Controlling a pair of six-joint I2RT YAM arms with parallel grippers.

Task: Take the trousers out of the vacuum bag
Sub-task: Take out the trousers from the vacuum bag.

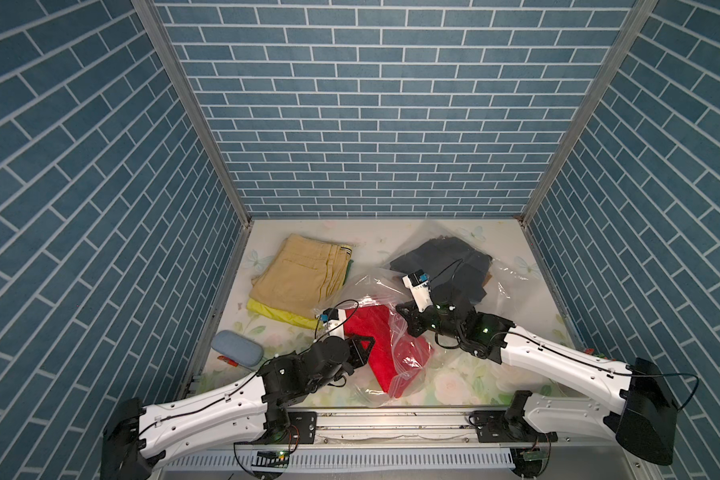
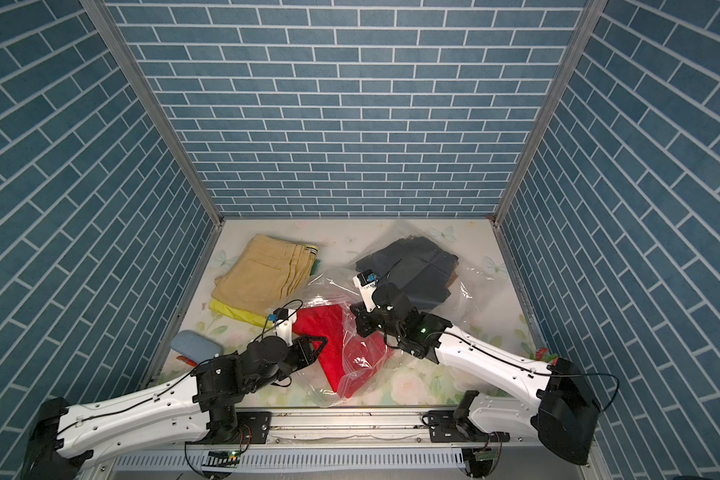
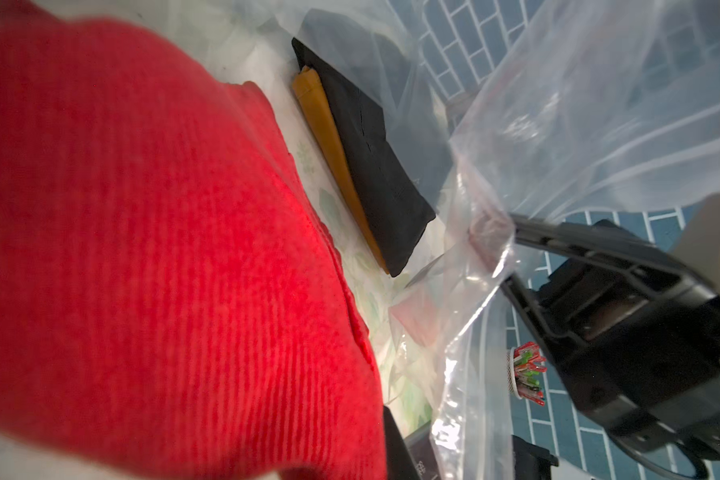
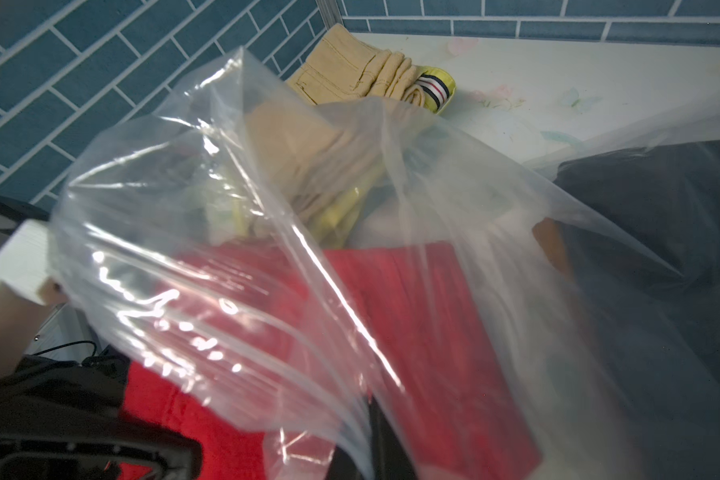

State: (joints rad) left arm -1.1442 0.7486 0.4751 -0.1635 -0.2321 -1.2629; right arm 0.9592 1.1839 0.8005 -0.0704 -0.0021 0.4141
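The transparent vacuum bag (image 1: 368,282) (image 2: 333,280) lies across the middle of the table, its mouth edge lifted. My right gripper (image 1: 404,312) (image 2: 356,312) is shut on that plastic edge, as the left wrist view shows (image 3: 510,232). Red trousers (image 1: 375,332) (image 2: 329,332) (image 3: 142,249) lie partly in the bag's mouth. My left gripper (image 1: 371,343) (image 2: 323,338) is shut on them, its jaws hidden under the cloth. Deeper in the bag lie black trousers (image 1: 437,257) (image 3: 375,158) on an ochre pair (image 3: 329,137). Beige trousers (image 1: 296,274) (image 4: 350,70) top a yellow pair (image 1: 275,312) outside, at the back left.
A blue-grey oval case (image 1: 235,349) and a small red item (image 1: 229,360) lie at the front left by the wall. A cup of red and green bits (image 3: 526,370) stands at the right. Blue brick walls close three sides; a metal rail (image 1: 391,419) runs along the front.
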